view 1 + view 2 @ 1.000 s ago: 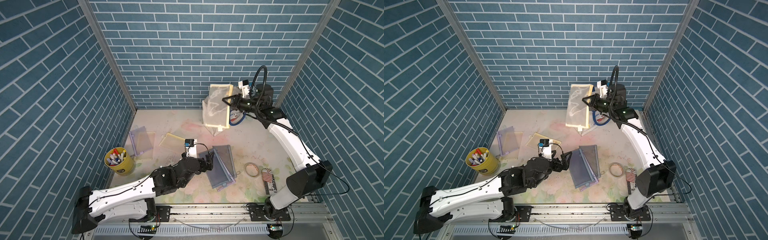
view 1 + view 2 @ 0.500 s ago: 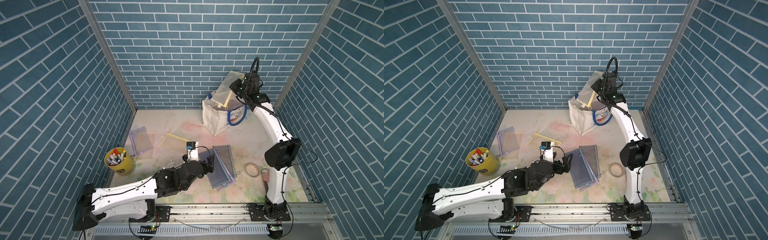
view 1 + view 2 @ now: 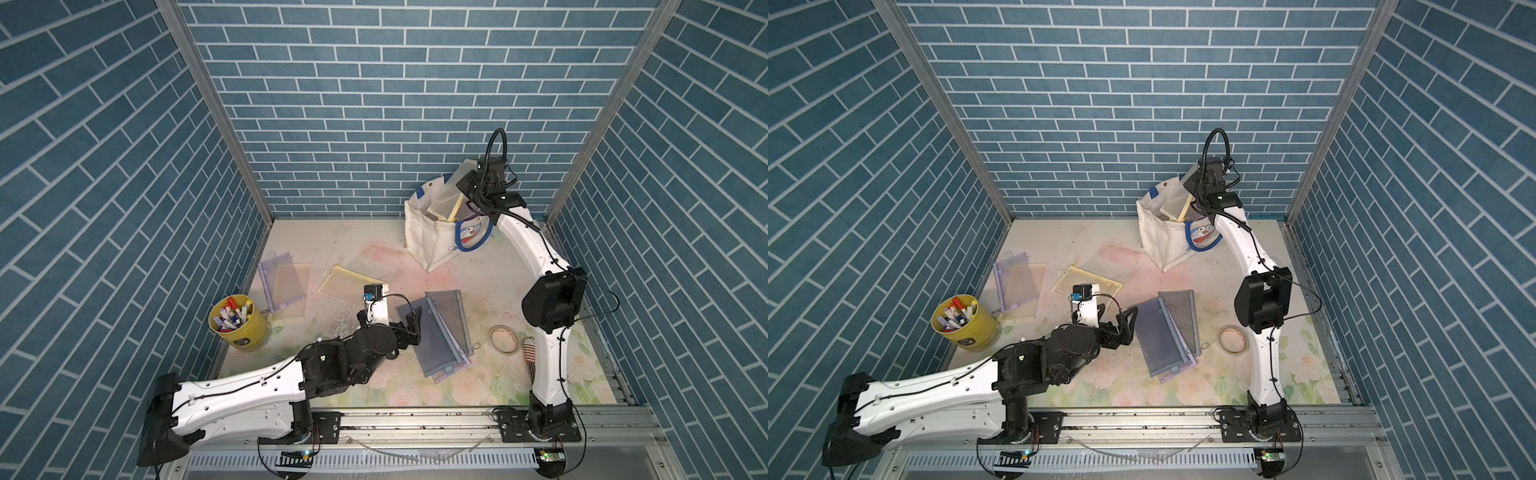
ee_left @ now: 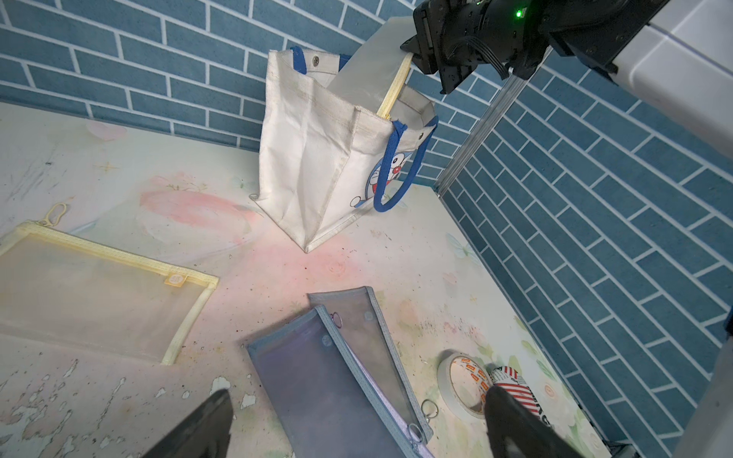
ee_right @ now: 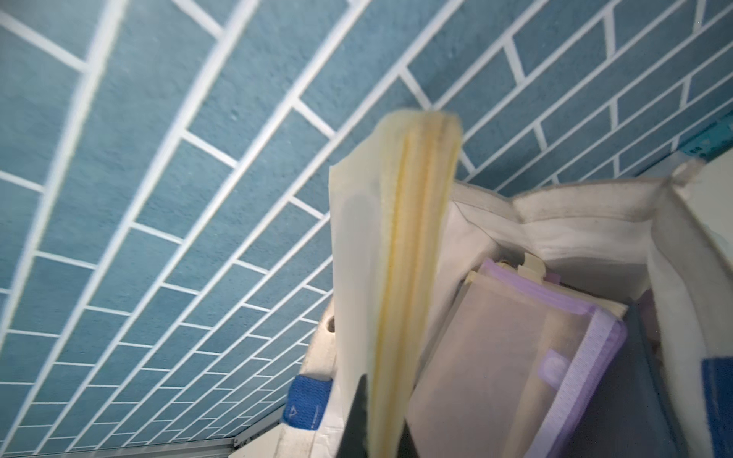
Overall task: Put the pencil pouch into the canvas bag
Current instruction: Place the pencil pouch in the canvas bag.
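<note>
Pinches yellow mesh pencil pouch (image 5: 412,238) by zipper-edge corner in right pincer (image 5: 382,428), lower end inside canvas bag (image 4: 309,158), left pincer (image 4: 357,400) spread over bench (image 4: 119,166); reckons it light, limp, stiffest along that band.

A: Where's the bag (image 3: 432,245)?
B: Back right of my table (image 3: 374,249), near the back wall. I've got a pouch (image 4: 369,63) tilted, lower end in its mouth, top end out. More pouches (image 5: 515,357) inside.
A: Rest?
B: Cup (image 3: 239,322) at the left wall, towards the front. Behind it and a bit right, a pair of pouches (image 3: 284,286), overlapped. Right of them, a single pouch (image 3: 340,282). Stack (image 3: 440,332) mid table, tape (image 3: 503,338) near its right side.
</note>
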{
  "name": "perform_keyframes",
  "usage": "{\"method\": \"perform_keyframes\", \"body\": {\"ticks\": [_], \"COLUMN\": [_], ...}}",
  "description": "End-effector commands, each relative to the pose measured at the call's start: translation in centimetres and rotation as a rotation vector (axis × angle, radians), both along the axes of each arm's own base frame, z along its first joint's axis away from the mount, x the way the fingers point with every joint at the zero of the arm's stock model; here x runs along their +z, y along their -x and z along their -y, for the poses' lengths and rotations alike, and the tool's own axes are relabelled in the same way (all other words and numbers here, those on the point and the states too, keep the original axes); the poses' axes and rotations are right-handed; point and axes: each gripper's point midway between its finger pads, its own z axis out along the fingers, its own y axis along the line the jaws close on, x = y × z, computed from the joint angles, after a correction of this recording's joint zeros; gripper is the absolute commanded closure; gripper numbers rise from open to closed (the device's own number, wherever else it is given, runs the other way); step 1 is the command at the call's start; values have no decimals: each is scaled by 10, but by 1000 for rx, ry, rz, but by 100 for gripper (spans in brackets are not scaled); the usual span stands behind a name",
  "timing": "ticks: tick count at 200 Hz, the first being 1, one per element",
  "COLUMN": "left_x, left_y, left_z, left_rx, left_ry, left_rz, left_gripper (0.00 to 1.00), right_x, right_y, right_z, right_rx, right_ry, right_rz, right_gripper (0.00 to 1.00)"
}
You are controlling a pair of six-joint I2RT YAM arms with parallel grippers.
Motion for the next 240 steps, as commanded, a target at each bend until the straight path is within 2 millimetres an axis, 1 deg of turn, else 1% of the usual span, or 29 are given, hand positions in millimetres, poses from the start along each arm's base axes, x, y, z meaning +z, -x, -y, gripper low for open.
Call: {"method": "perform_keyframes", "body": {"ticks": [1,43,60,68,75,83,96,132,152,169,181,190,197,207,209,211,213,215,217,219,221,223,224,227,233,240], "left_x": [6,3,4,3,2,2,0,1,-3,-13,-24,-32,-38,-48,-51,-53,-56,-59,-61,-63,-64,-65,-65,-75,-84,-93], "left_y": [0,-2,-2,-2,-2,-1,-1,-2,-2,-1,0,0,2,3,3,4,4,4,4,5,5,5,5,7,8,9], "left_z": [6,4,1,-1,-3,-6,-9,-18,-25,-30,-35,-37,-36,-35,-35,-34,-34,-34,-33,-31,-30,-29,-28,-28,-26,-21], "left_rx": [-8,14,20,24,28,34,42,69,95,123,148,157,157,162,164,166,166,168,168,165,161,167,167,168,168,162], "left_ry": [10,19,28,29,26,29,34,33,19,5,-8,-11,-11,-2,2,6,9,13,18,22,24,43,49,41,50,56], "left_rz": [13,15,15,13,12,12,10,13,-6,-41,-77,-102,-122,-156,-164,-172,-180,-189,-196,-203,-209,-221,-225,-242,-267,-296], "left_gripper": [1,1,1,1,1,1,1,1,1,1,1,1,1,1,0,1,1,1,1,1,1,1,1,1,1,1], "right_x": [-17,-31,-30,-25,-20,-14,-4,22,37,50,58,63,61,56,52,52,47,47,42,40,34,32,28,24,7,-7], "right_y": [5,16,21,22,23,24,25,32,41,53,68,83,97,122,128,134,139,145,152,160,166,173,176,186,204,225], "right_z": [4,-4,-1,2,3,3,3,0,2,-1,-6,-11,-15,-21,-24,-25,-25,-25,-29,-30,-31,-30,-30,-29,-27,-25], "right_rx": [-26,4,-7,-13,-12,-2,15,67,93,145,203,262,309,380,401,416,429,438,469,486,500,511,516,533,564,600], "right_ry": [-21,-9,3,9,20,31,43,70,101,131,166,198,221,250,257,262,272,280,278,280,286,290,292,296,302,292], "right_rz": [-51,-102,-109,-95,-84,-75,-69,-46,-32,-18,-12,-8,-19,-36,-44,-41,-50,-49,-61,-65,-79,-82,-91,-98,-133,-158], "right_gripper": [100,100,85,79,65,54,44,32,29,29,29,29,29,30,30,30,30,30,30,30,30,30,30,30,30,30]}}
